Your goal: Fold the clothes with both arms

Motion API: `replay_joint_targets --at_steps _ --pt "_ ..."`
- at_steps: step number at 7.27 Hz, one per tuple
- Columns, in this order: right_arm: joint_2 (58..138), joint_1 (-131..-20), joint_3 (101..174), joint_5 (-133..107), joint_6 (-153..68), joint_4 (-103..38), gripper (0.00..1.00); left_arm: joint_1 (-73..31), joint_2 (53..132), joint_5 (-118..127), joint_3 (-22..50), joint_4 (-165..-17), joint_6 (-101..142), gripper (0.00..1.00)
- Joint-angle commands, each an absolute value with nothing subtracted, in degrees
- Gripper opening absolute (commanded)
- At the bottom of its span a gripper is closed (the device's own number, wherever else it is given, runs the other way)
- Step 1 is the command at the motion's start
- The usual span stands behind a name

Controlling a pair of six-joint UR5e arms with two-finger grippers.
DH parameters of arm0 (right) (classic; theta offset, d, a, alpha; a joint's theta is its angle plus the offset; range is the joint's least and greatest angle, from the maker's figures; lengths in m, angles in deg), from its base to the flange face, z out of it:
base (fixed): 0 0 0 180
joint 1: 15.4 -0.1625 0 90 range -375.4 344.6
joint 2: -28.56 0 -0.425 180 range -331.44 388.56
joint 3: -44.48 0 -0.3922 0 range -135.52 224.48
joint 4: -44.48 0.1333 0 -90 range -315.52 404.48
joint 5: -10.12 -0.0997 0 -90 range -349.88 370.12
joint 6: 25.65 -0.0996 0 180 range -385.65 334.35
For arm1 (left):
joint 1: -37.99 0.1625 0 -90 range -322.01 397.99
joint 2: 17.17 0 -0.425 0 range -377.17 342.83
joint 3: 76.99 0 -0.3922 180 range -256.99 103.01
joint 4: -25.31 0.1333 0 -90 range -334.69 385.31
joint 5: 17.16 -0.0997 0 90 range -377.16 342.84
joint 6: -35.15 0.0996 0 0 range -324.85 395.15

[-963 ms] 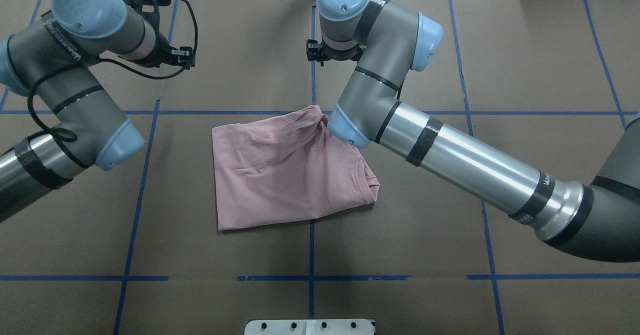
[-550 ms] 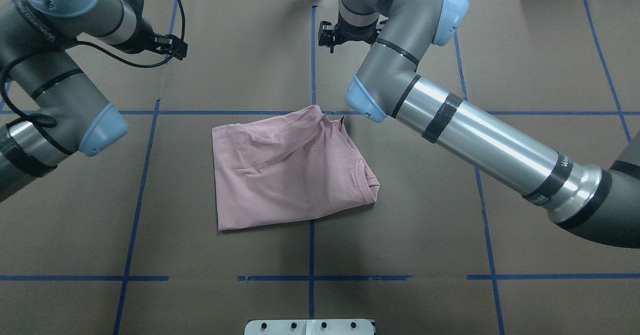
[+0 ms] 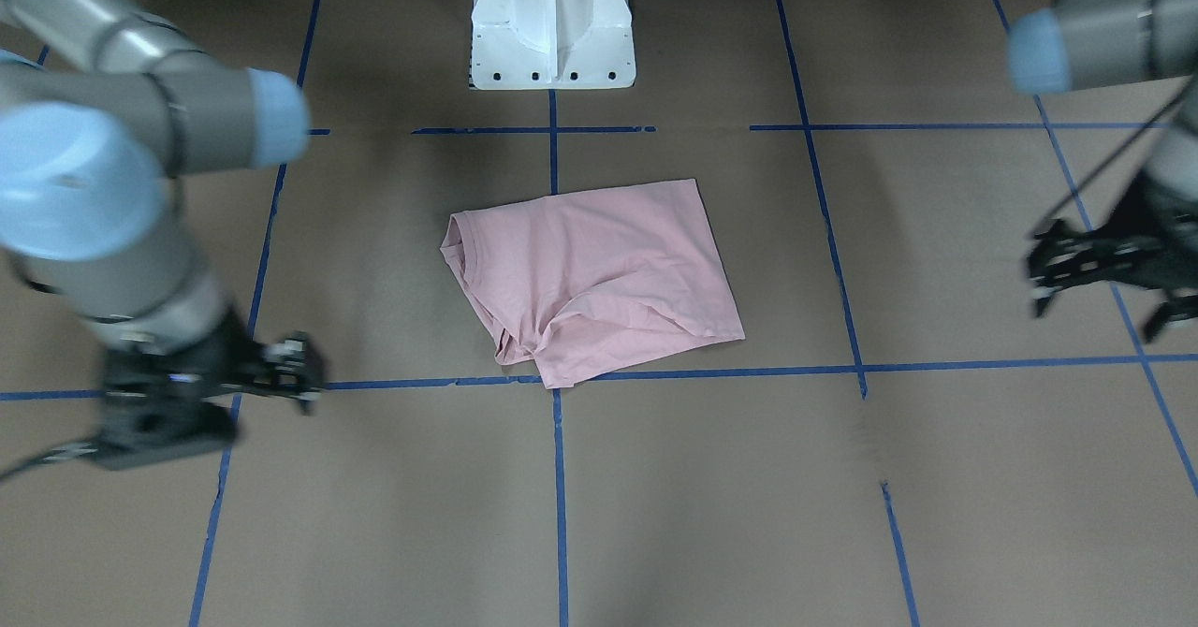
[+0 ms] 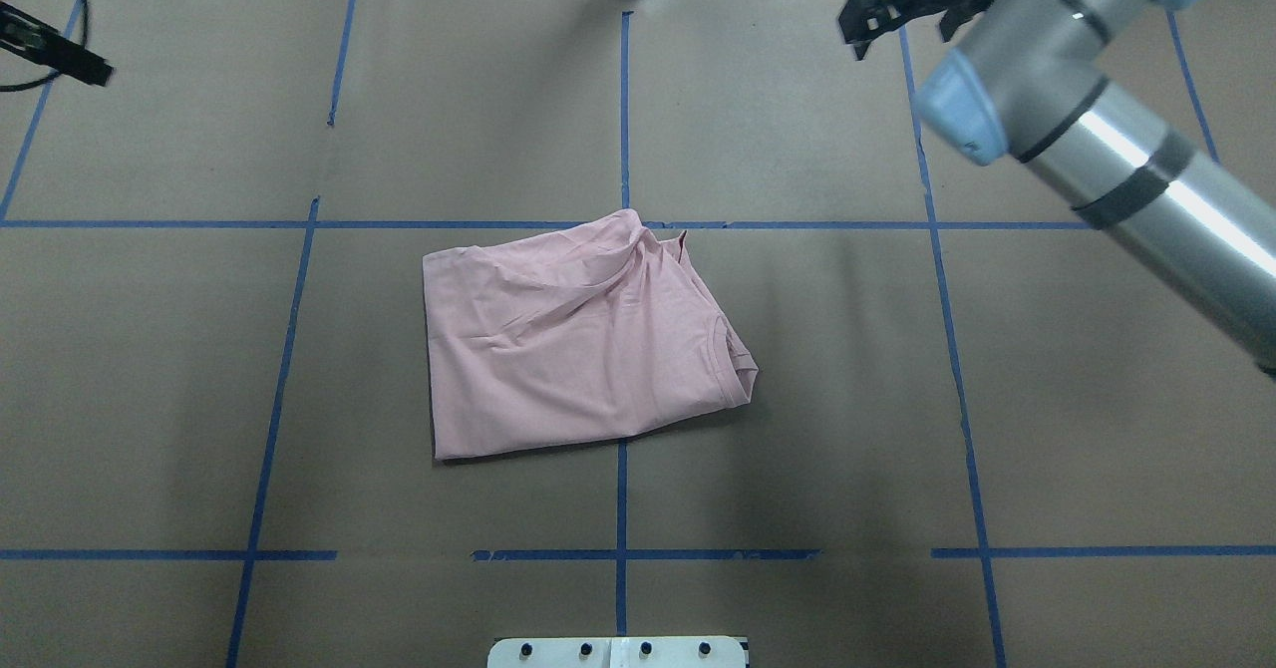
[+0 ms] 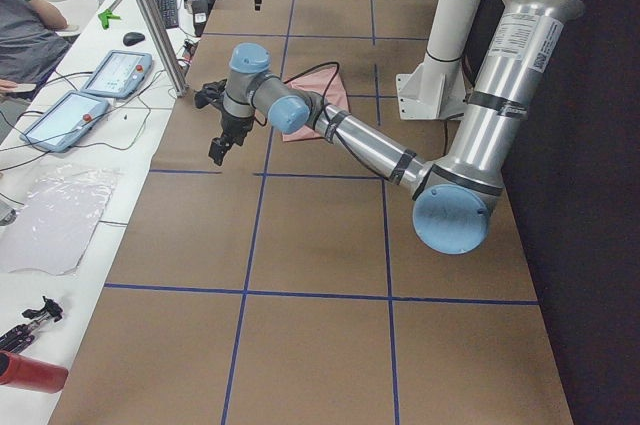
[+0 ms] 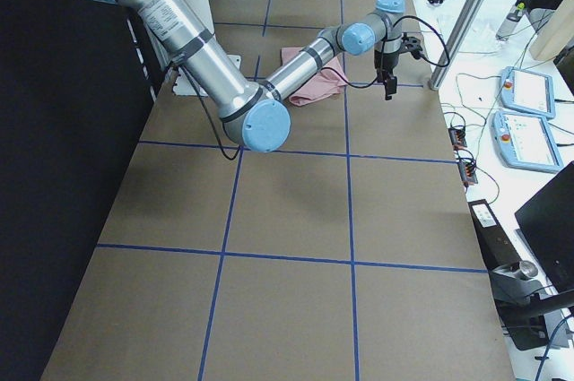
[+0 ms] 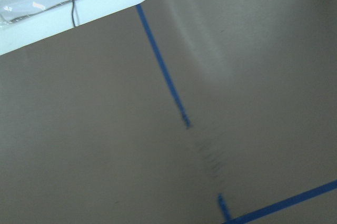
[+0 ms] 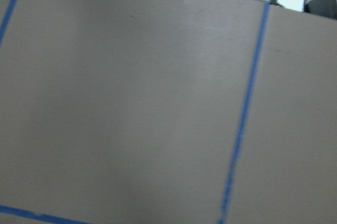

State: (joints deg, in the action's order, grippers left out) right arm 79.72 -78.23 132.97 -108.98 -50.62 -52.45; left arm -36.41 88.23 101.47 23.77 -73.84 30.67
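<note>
The pale pink T-shirt (image 4: 578,344) lies folded into a rough rectangle at the middle of the brown table, collar at its right edge, with no print showing. It also lies mid-table in the front view (image 3: 599,271). Neither gripper touches it. My left gripper (image 3: 1095,320) hangs open and empty far off to the shirt's left, only its tip at the overhead edge (image 4: 60,62). My right gripper (image 4: 897,28) is open and empty over the far right of the table, well behind the shirt. Both wrist views show mostly bare paper and blue tape.
Blue tape lines (image 4: 621,130) grid the brown table cover. The white pedestal base (image 3: 552,28) stands at the robot's side. A metal post (image 5: 150,15), control tablets (image 5: 115,73) and a seated person (image 5: 25,40) are at a side bench beyond the table's far edge.
Both arms have swung away from the shirt: the left arm out past the overhead view's left edge, the right arm to the far right. The shirt has not moved.
</note>
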Motion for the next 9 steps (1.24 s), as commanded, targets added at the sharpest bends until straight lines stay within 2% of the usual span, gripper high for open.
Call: replay_joint_targets --at_steps 1,2,4,6,9 --pt "90.21 -91.98 136.42 -115.0 -25.14 -59.21 1.0 -52.28 84.19 105.07 18.59 -70.14 53.44 1.0" --pt "97.48 -95.87 136.76 -116.95 -21.04 -59.23 1.0 -56.62 82.17 111.71 14.29 -70.23 53.78 1.0" --pt "111.2 -100.1 136.68 -117.4 -20.9 -58.7 1.0 -57.1 76.19 112.92 10.14 -70.93 53.86 1.0" --pt "120.8 -103.46 137.03 -121.5 -21.43 -49.6 1.0 -60.09 72.4 114.93 10.29 -69.19 53.61 1.0" --pt "122.69 -104.79 137.56 -121.8 -21.43 -48.42 1.0 -60.09 71.6 118.46 11.6 -66.8 53.43 1.0"
